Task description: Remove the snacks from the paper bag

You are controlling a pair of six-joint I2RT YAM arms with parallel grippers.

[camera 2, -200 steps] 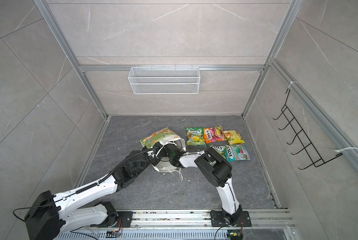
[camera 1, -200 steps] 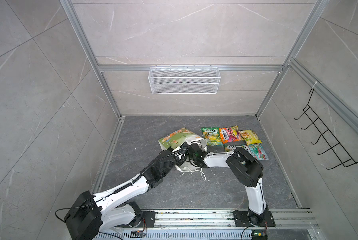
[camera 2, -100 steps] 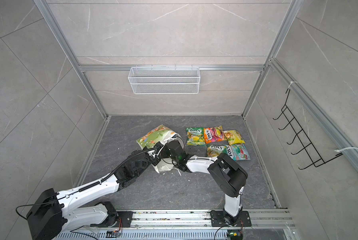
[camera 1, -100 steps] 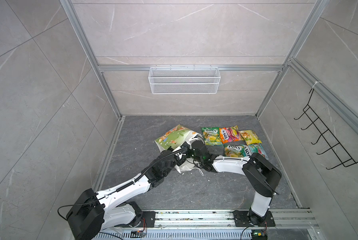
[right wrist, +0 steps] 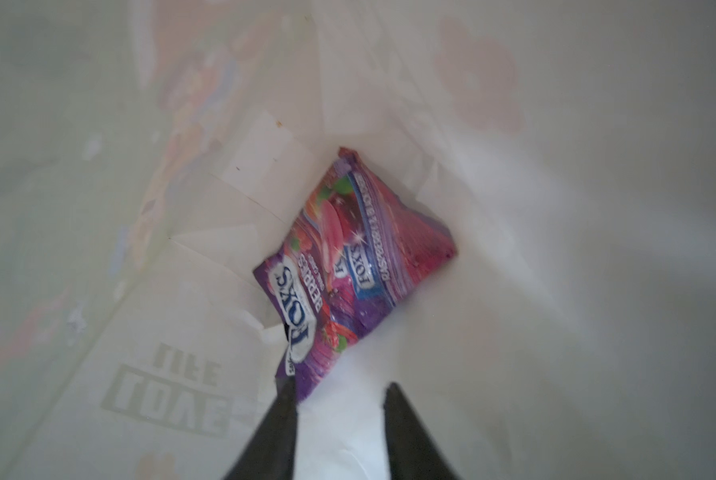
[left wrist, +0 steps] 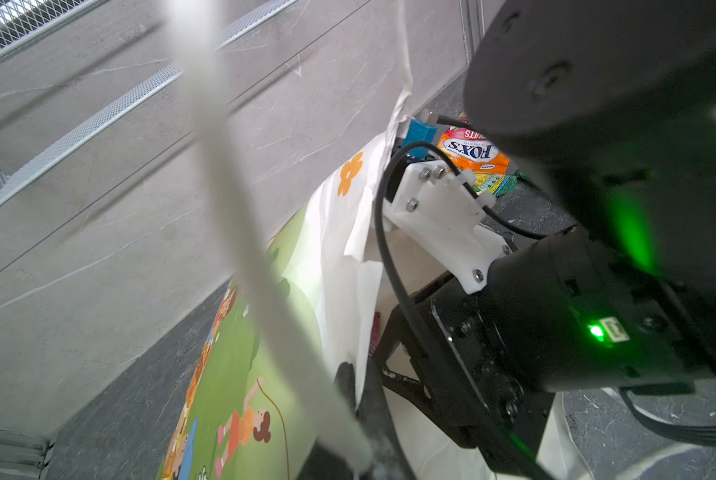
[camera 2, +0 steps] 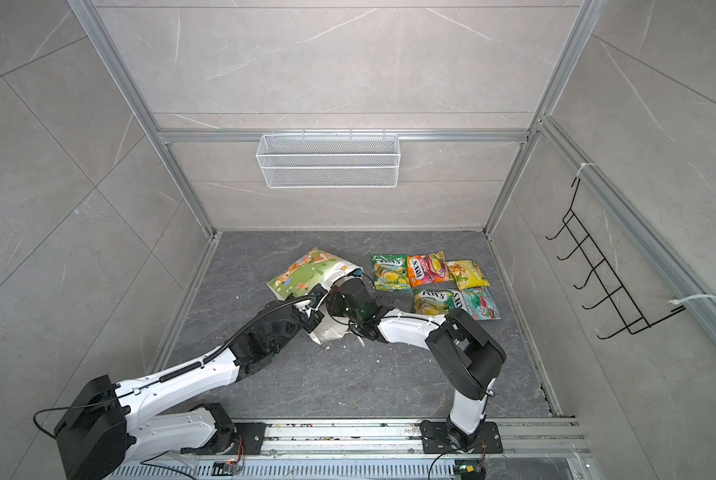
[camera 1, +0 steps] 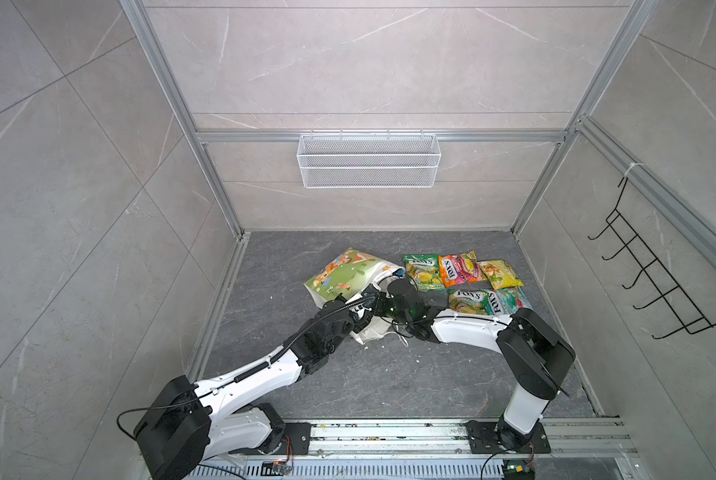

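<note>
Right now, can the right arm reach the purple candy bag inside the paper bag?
Probably yes. The right gripper is inside the paper bag, jaws apart, and the purple pouch lies just ahead of it with nothing between. The left gripper pinches the bag's rim.

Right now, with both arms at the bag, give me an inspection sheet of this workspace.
Surface: dark grey floor.
Job's things: paper bag on its side; five pouches laid out beside it; purple pouch inside it.
Clutter: small white scraps.
Grippers: left gripper shut on the bag's rim; right gripper open inside the bag, at the purple pouch.
Cables: black cable along the left arm.
Surroundings: wire mesh basket on the back wall; black hook rack on the side wall.
</note>
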